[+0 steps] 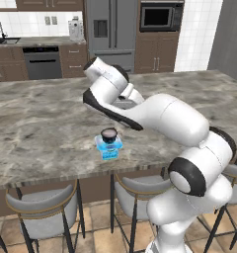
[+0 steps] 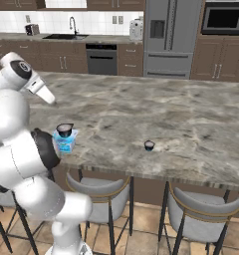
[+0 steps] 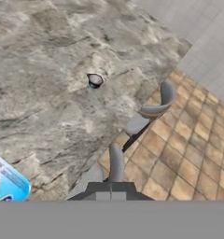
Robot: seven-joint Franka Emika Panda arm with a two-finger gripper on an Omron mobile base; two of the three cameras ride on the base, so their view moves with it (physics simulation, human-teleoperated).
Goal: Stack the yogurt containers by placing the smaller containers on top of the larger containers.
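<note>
A: Left to right, quick. Light-blue squarish tub [image 2: 65, 142] sits near the front edge of the marble counter [image 2: 156, 114], above a bar stool [image 2: 104, 199]. The small dark cup [image 2: 64, 130] with the pale top is already on it.

B: And the tiny one?

A: Tiny dark cup [image 2: 149, 145] stands alone on the counter, well apart to the right of the tub, upright, near the front edge. The hand view looks down on it from well off.

B: Claw?

A: The gripper [image 3: 110, 190] is closed, fingers together, holding nothing, and is up away from both.

B: So one stack is done, one cup left. Handling?

A: Likely very light and rigid, smooth sides, easy to tip or skid. Best guess: open over it, come straight down, pinch the round wall mid-height across its width. The landing spot on the stack is small, so release low.
</note>
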